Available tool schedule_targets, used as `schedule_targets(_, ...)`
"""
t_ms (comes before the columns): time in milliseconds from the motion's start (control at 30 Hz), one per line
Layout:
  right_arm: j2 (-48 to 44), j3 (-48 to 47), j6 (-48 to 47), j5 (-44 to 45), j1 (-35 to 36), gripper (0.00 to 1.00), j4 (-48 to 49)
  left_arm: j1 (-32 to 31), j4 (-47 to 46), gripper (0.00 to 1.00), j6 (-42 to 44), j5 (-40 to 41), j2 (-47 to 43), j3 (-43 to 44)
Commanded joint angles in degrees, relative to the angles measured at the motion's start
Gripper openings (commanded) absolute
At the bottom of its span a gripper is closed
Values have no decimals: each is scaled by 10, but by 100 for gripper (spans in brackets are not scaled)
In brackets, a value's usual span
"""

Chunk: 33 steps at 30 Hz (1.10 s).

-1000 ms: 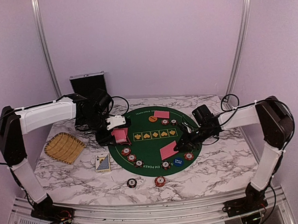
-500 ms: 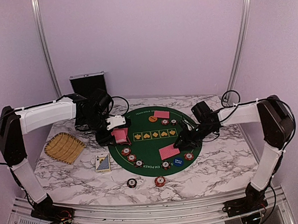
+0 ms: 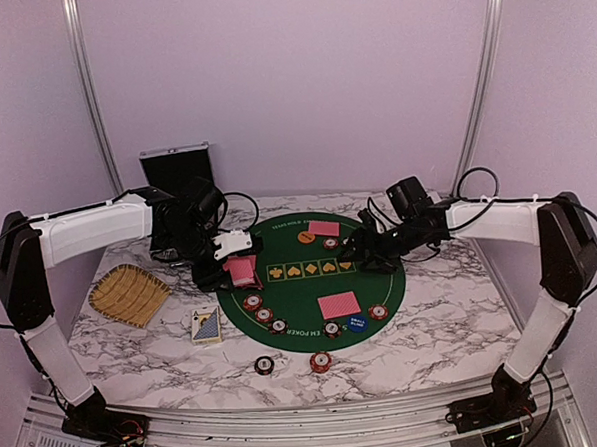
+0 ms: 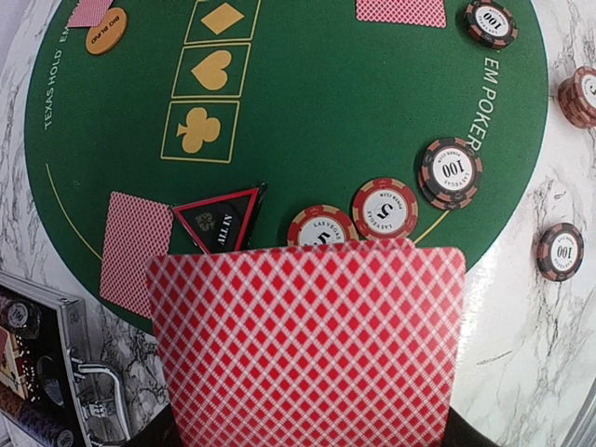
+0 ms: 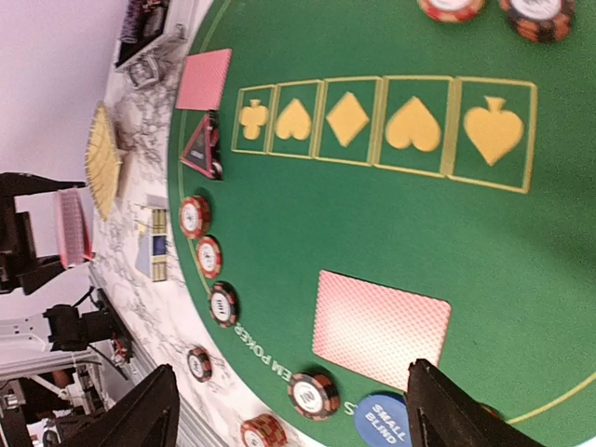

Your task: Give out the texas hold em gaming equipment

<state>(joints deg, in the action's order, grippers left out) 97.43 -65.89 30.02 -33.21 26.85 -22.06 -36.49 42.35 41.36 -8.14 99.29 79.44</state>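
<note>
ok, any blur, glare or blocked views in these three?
Top external: sharp, even purplish light, no glare on the green mat. Left wrist: held cards block the lower half; chip numerals legible. Right wrist: slightly soft overall, the fingers dark and defocused.

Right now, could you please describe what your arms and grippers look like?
Both arms are alike: the left arm and right arm have smooth white shells on the long links, bulky black joints and loose black cables. The left gripper and right gripper are black, with a white part on the left one. No markings are legible.
</note>
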Motion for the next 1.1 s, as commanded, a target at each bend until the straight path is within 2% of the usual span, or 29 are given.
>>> schedule_targets(0,28,-36,95,-77,38,84,153,0,14,0,0,-16,-15,10)
schedule_targets(200,114,-66,209,-148,93,86,322,0,14,0,-6,-18,-8,19)
schedule_targets(333,153,-82,263,-166,116,86,399,0,14,0,-8,-18,-7,20)
schedule_targets(1067,272,-156,379,-193,175,81,551,0,14,0,-19,-30,-5,29)
